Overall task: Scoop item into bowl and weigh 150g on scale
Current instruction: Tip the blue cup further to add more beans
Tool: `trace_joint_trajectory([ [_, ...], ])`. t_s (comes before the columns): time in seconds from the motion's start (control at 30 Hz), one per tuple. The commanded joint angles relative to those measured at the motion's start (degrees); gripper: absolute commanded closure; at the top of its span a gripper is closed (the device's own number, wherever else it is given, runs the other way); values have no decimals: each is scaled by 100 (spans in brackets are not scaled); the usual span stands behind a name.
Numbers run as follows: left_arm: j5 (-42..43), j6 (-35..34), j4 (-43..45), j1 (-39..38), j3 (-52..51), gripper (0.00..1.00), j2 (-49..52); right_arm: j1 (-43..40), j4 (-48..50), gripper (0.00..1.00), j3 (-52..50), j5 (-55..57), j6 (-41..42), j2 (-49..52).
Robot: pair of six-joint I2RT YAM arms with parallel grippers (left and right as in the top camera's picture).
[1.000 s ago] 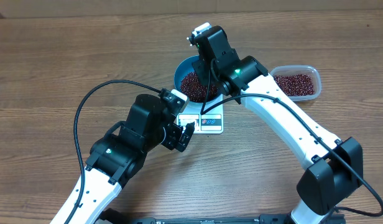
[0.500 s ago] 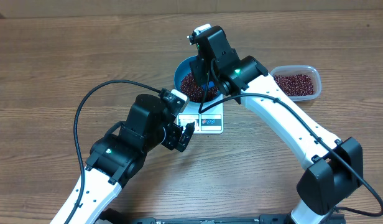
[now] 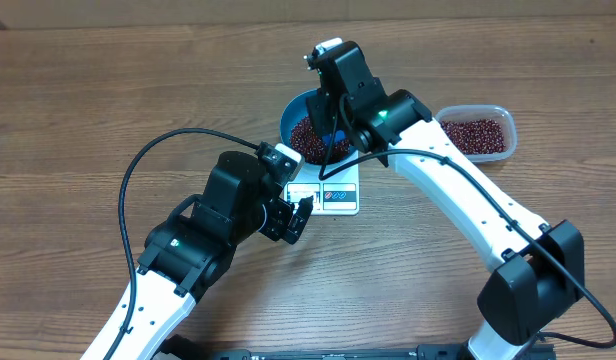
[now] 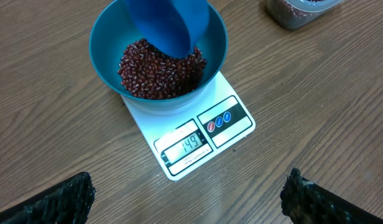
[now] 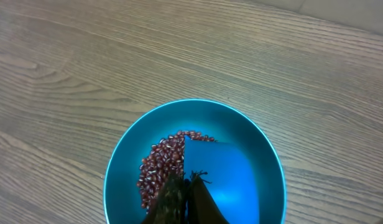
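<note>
On the brown wood-grain surface [image 3: 88, 100], near its middle, the small flat white square scale [image 4: 207, 134] is lying with its display strip and printed labels along the edge that is facing the left gripper [image 3: 298, 218]. The digits on the display appear to be reading 149. The round bright blue bowl [image 4: 107, 56] is sitting upright on the far part of the scale. It is smooth-walled and wider than the platform, so its rim is overhanging the white edges. Inside it, the small dark red-brown beans [image 4: 157, 71] are forming a loose, glossy heap across the bottom.

Above the bowl, the right gripper [image 5: 190, 186] is pointing downward with its dark fingers pinched tightly together on the small blue plastic scoop [image 4: 170, 25]. The scoop is running steeply, its long axis slanting from the gripper down into the bowl. Its rounded open end is touching the bean heap on the side away from the scale's display.

The left gripper is hovering just in front of the scale's display edge, apart from it, with its black textured fingers spread wide and nothing between them.

Off to the robot's right of the bowl, apart from the scale, the clear rectangular plastic tub [image 3: 474, 108] is standing with more of the same beans inside.
</note>
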Motion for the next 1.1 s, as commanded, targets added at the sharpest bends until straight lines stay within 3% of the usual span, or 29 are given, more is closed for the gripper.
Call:
trace_joint_trajectory([
  [0.0,57,72,28,35,111,0,-9,-107,4,96,170,-22,101,-229],
  [0.27,57,72,26,35,111,0,-9,-111,2,96,170,-26,44,-229],
  [0.57,55,74,26,35,111,0,-9,-111,0,96,170,2,-706,-229],
  [0.87,-9,94,26,35,111,0,-9,4,-131,96,177,105,-2542,-232],
  [1.07,-7,92,26,35,111,0,-9,175,-120,96,197,682,-2404,-297],
])
